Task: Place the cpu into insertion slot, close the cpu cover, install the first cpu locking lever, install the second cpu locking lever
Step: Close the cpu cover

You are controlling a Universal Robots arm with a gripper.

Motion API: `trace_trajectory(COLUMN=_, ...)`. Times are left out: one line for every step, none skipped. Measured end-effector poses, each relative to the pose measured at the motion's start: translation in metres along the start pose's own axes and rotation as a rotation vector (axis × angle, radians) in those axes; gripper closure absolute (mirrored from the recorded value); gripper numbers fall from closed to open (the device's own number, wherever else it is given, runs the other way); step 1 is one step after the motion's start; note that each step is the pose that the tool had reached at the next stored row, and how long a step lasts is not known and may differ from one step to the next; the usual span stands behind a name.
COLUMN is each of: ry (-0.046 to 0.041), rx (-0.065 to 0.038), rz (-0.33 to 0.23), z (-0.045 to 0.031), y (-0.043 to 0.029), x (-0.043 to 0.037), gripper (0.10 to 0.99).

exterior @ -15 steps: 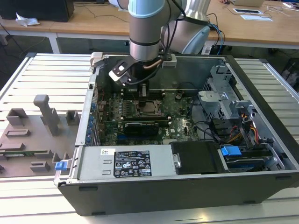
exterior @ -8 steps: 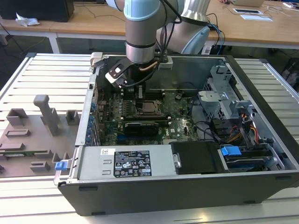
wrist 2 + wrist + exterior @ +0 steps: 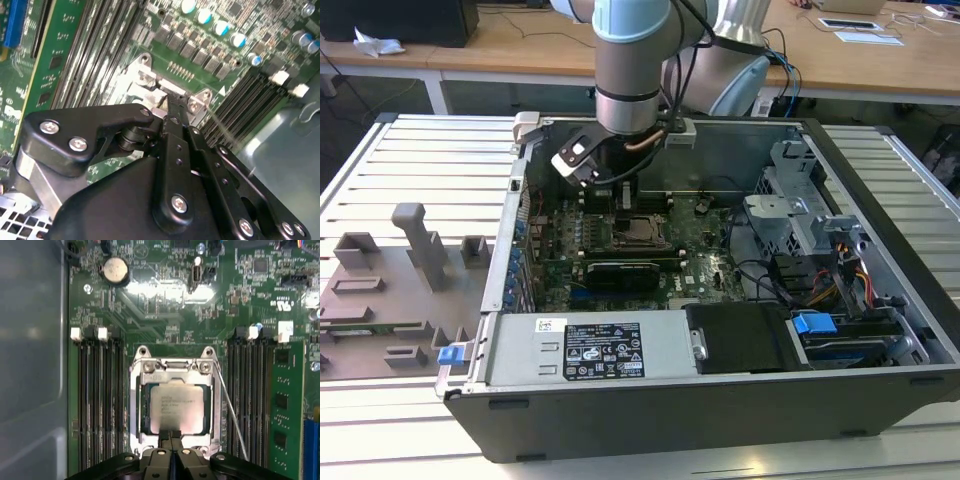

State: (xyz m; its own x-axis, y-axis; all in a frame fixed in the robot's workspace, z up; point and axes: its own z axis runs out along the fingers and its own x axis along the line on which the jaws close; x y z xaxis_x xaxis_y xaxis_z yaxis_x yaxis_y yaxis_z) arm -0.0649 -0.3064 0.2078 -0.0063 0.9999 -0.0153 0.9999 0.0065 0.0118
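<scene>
In the exterior view the arm [image 3: 630, 60] reaches straight down into the open computer case [image 3: 880, 200], bringing the gripper [image 3: 622, 195] low over the motherboard [image 3: 700, 250], just above the left edge of the insertion slot [image 3: 642, 232]. Coming in vertically probably keeps it clear of the case walls around the slot. In the first wrist view the cpu [image 3: 176, 407] lies flat inside the slot, its grey top showing through the window of the cpu cover [image 3: 136, 405]. The cover is folded down over the slot's frame, so seating the chip and closing the cover look done. The two fingertips are pressed together with only a thin seam between them and nothing visible in the seam. They sit at the middle of one edge of the slot, at the cover's lip, probably to press on or work at that edge. A thin silvery locking lever [image 3: 231, 412] slants away from one side of the slot, between it and the memory slots [image 3: 260, 400], and looks not yet latched. In the second wrist view the closed tips touch the metal frame at the slot's edge, and the lever rod [image 3: 220, 125] rises free just beside it.
</scene>
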Motion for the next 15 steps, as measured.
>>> trace_trajectory(ry=0.0, rx=0.0, rz=0.0, z=-0.0008, y=0.0022, x=0.0, gripper=0.98)
trace_trajectory(ry=-0.0001, rx=0.001, rz=0.0, z=-0.0017, y=0.0042, x=-0.0001, gripper=0.98)
trace_trajectory(ry=0.0, rx=0.002, rz=0.0, z=-0.0025, y=0.0063, x=-0.0001, gripper=0.98)
trace_trajectory(ry=-0.0001, rx=0.003, rz=0.0, z=-0.0035, y=0.0085, x=-0.0001, gripper=0.98)
trace_trajectory(ry=-0.0002, rx=0.005, rz=0.0, z=-0.0051, y=0.0117, x=-0.0002, gripper=0.98)
trace_trajectory(ry=0.0, rx=0.006, rz=0.0, z=-0.0068, y=0.0141, x=-0.0002, gripper=0.98)
trace_trajectory(ry=0.0, rx=0.007, rz=0.0, z=-0.0085, y=0.0153, x=-0.0003, gripper=0.98)
trace_trajectory(ry=0.0, rx=0.008, rz=0.0, z=-0.0125, y=0.0168, x=-0.0003, gripper=0.98)
trace_trajectory(ry=0.0, rx=0.008, rz=0.0, z=-0.0171, y=0.0174, x=-0.0004, gripper=0.98)
trace_trajectory(ry=0.0, rx=0.008, rz=0.0, z=-0.0205, y=0.0178, x=-0.0004, gripper=0.98)
trace_trajectory(ry=0.0, rx=0.008, rz=0.0, z=-0.0256, y=0.0179, x=-0.0005, gripper=0.98)
trace_trajectory(ry=0.0, rx=0.008, rz=0.0, z=-0.0311, y=0.0182, x=-0.0006, gripper=0.98)
trace_trajectory(ry=0.0, rx=0.008, rz=0.0, z=-0.037, y=0.0184, x=-0.0007, gripper=0.98)
trace_trajectory(ry=-0.0001, rx=0.008, rz=0.0, z=-0.0413, y=0.0185, x=-0.0008, gripper=0.98)
trace_trajectory(ry=0.0, rx=0.008, rz=0.0, z=-0.0438, y=0.0186, x=-0.0008, gripper=0.98)
